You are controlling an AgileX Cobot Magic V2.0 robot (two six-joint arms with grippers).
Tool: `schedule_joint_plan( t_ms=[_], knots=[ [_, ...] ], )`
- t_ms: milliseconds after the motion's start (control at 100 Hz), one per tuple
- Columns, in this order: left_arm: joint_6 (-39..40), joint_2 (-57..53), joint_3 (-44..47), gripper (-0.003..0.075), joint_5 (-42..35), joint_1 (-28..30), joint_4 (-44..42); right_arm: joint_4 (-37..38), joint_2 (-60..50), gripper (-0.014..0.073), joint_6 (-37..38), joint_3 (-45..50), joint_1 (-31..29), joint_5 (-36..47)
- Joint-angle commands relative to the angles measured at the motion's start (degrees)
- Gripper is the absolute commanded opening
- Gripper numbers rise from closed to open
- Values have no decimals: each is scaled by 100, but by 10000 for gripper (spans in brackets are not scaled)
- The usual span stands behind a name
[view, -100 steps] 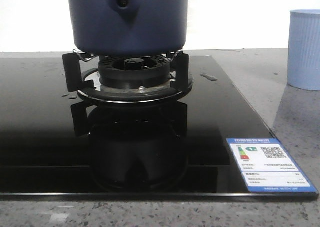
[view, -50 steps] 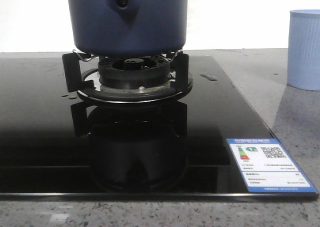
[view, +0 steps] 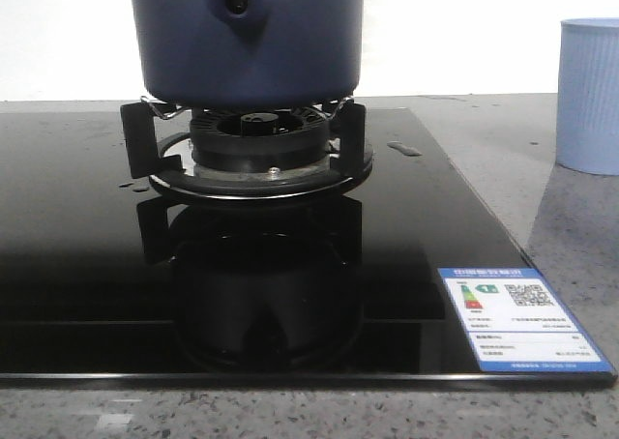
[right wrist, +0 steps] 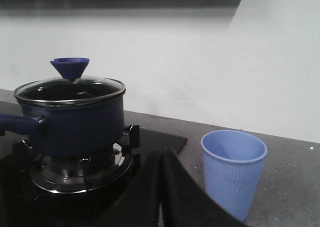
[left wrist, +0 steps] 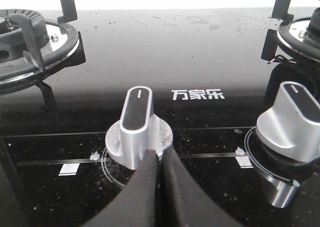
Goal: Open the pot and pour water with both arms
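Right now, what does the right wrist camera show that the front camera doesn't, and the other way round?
Only the right wrist view shows the top of the pot: its glass lid still on, and the blue knob. It also shows the cup whole, and the right gripper with its fingers together.

Only the front view shows the label on the stove glass.

Both show the pot on the burner, with the cup beside the stove.

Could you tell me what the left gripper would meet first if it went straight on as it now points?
Most likely the silver knob on the stove: the left gripper, fingers shut, points at its base, though depth is unclear.
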State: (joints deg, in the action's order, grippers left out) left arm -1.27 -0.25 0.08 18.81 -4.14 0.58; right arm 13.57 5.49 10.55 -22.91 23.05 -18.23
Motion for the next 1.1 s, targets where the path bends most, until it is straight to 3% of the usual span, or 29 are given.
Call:
schedule_joint_plan(
  t_ms=[0,420,580,730,940,1090],
  knots=[
    [61,-148,188,-19,-234,-1,64,33,63,-74,-40,-149,18,415],
    [61,-148,188,-19,-234,-1,64,33,63,-74,-40,-149,18,415],
    [61,-148,188,-19,-234,-1,64,372,63,-74,-40,1,18,-3],
    [61,-148,188,-19,-234,-1,64,372,63,-74,-40,778,-171,783],
    [61,-148,188,-19,-245,-1,64,-77,63,-74,-40,2021,-934,1823],
    [61,-148,188,-19,-245,-1,64,-130,63,-74,-40,2507,-1363,1858]
  ],
)
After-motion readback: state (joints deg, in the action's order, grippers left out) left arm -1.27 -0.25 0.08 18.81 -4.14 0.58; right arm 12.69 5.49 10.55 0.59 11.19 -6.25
